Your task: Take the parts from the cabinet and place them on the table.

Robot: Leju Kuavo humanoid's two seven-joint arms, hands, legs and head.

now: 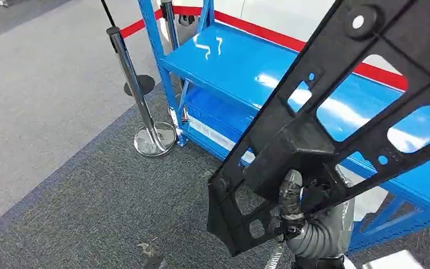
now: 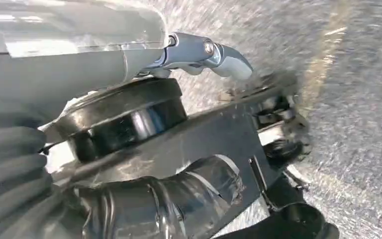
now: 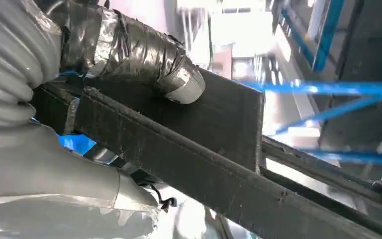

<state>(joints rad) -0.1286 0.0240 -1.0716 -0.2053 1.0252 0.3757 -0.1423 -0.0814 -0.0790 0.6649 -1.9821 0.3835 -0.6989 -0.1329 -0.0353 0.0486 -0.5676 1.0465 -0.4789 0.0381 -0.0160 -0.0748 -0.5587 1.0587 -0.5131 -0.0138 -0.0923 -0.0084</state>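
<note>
A large black frame part (image 1: 336, 106), with cut-out openings, is lifted and tilted in front of the blue cabinet (image 1: 229, 61). My right hand (image 1: 291, 206) grips it from underneath near its lower end. In the right wrist view, taped fingers (image 3: 144, 55) lie over a flat black bar of the part (image 3: 204, 149), with blue shelf bars behind. My left hand (image 2: 144, 199) is over blurred grey carpet. Its grey thumb (image 2: 204, 52) is on one side and its dark taped fingers on the other. A dark flat piece lies between them, and I cannot make out whether the hand holds it.
The cabinet's top shelf (image 1: 241, 67) is bare and glossy, with a lower shelf (image 1: 213, 112) beneath. A chrome stanchion post (image 1: 137, 89) with a round base (image 1: 155, 139) stands to the cabinet's left, carrying a red belt (image 1: 140, 25). Grey carpet (image 1: 78, 190) covers the floor.
</note>
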